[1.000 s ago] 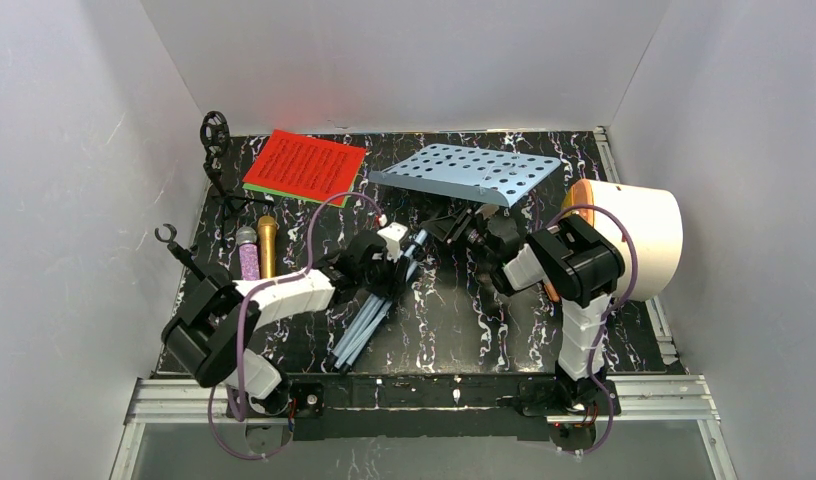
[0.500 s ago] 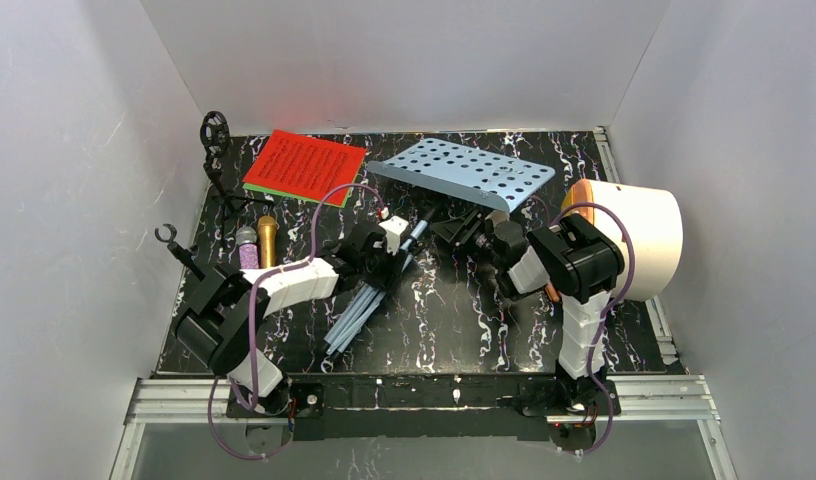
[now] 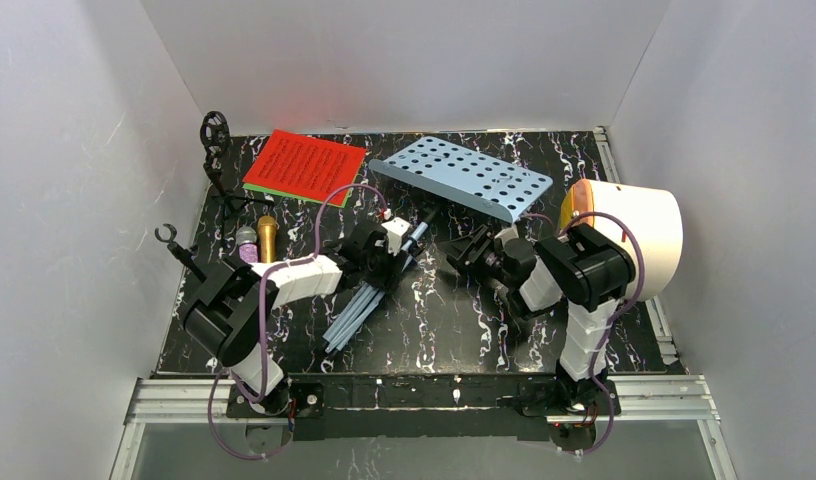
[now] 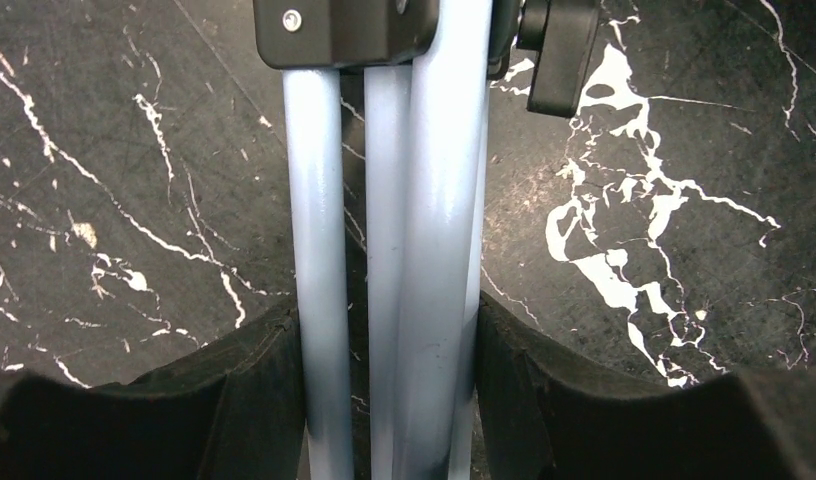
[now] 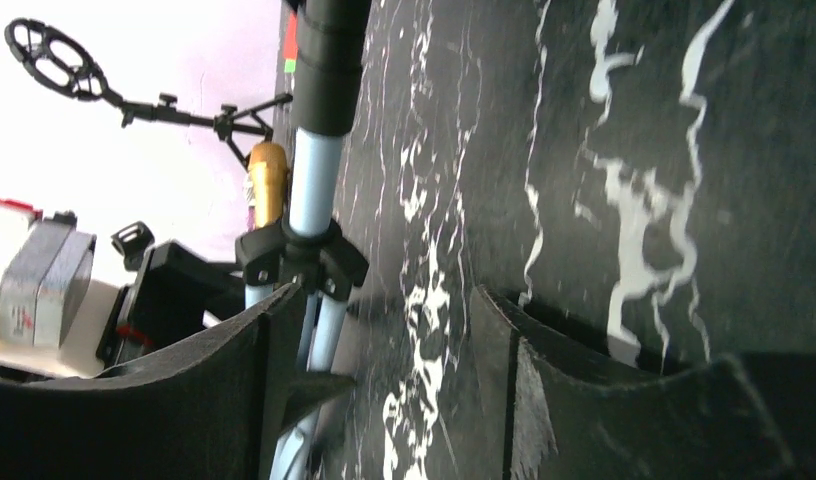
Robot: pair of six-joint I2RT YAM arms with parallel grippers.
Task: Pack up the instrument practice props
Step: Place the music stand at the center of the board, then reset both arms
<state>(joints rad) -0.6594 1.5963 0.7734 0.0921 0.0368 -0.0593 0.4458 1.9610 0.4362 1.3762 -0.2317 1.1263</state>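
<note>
The pale blue perforated music rack [image 3: 466,180] lies tilted at the back centre, its folded tripod legs [image 3: 352,316] running toward the near left. My left gripper [image 3: 376,268] is shut on those legs [image 4: 384,250], with a pad [image 4: 264,390] pressed against each side. My right gripper [image 3: 456,252] stands open beside the rack's pole [image 5: 314,190], with nothing between its fingers [image 5: 544,400]. Red and green score sheets [image 3: 304,165] lie at the back left. The gold microphone [image 3: 268,240] and purple glitter microphone [image 3: 247,242] lie side by side at the left. One black mic mount [image 3: 216,150] stands at the back left, another [image 3: 174,245] by the left wall.
A large white cylindrical container [image 3: 639,240] with an orange rim lies on its side at the right edge, right behind my right arm. White walls close in the black marbled table [image 3: 464,320] on three sides.
My right gripper has opened and drawn back toward the near side, away from the rack's plate. The plate has tilted and shifted slightly. The left gripper keeps its hold on the legs.
</note>
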